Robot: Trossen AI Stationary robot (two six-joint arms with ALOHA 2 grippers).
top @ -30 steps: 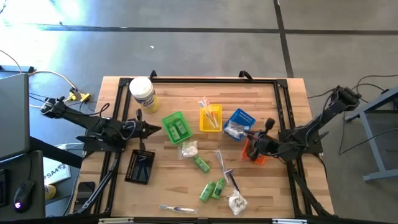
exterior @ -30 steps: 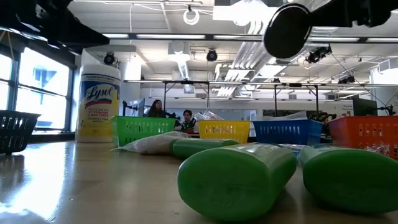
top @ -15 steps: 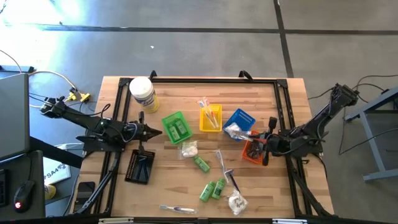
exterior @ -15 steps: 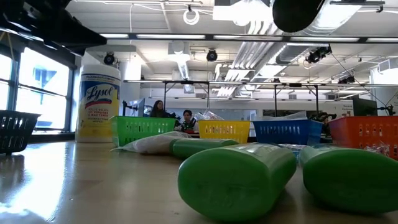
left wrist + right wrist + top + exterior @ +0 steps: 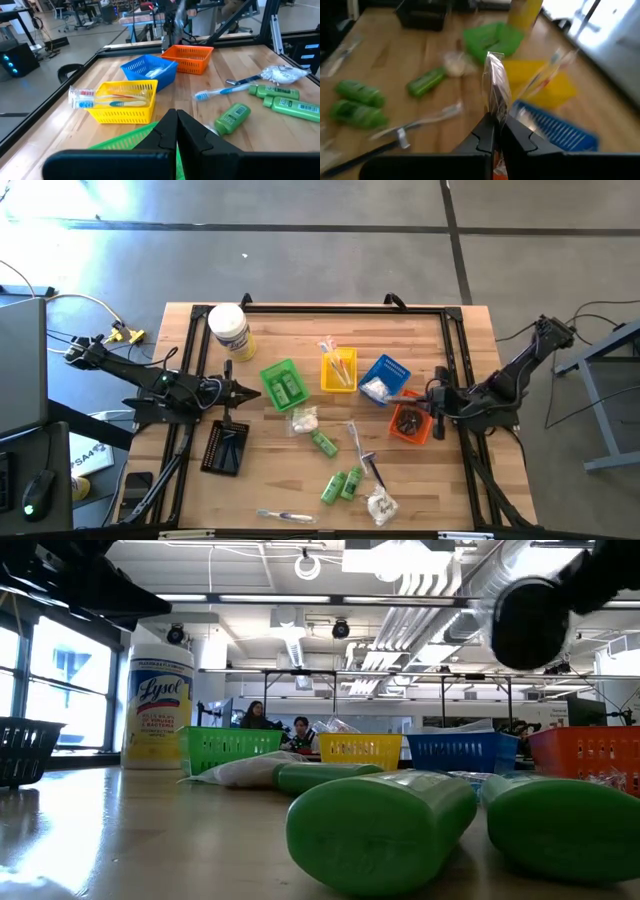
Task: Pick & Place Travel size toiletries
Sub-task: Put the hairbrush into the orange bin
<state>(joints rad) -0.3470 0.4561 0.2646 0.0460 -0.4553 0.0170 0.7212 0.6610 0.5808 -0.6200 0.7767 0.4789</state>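
My right gripper [image 5: 434, 406] hangs over the right rim of the orange tray [image 5: 398, 430], shut on a thin clear-wrapped dark sachet [image 5: 495, 90]. In the low view the sachet shows as a dark round disc [image 5: 530, 622] high in the air. My left gripper [image 5: 176, 126] is shut on nothing and waits beside the green tray [image 5: 283, 383]. Green tubes [image 5: 340, 483], a razor [image 5: 372, 468], a toothbrush [image 5: 285, 516] and white packets [image 5: 380, 503] lie flat on the table. My right gripper pinches the sachet's wrapper edge [image 5: 496, 114] between its two fingers. The sachet sticks out past the fingertips, edge-on to the wrist camera, and is lifted clear of table and trays.
The yellow tray [image 5: 338, 370] and blue tray [image 5: 384, 378] stand in a row between the green and orange ones. The black tray [image 5: 225, 447] sits near the left arm. A large white jar [image 5: 230, 330] stands at the far left corner. Bare wood lies along the far edge.
My right gripper has carried the sachet from over the orange tray's left part toward the table's right edge, uncovering the tray's dark contents. In the low view the dark disc rose, then came down farther right. My left arm kept still.
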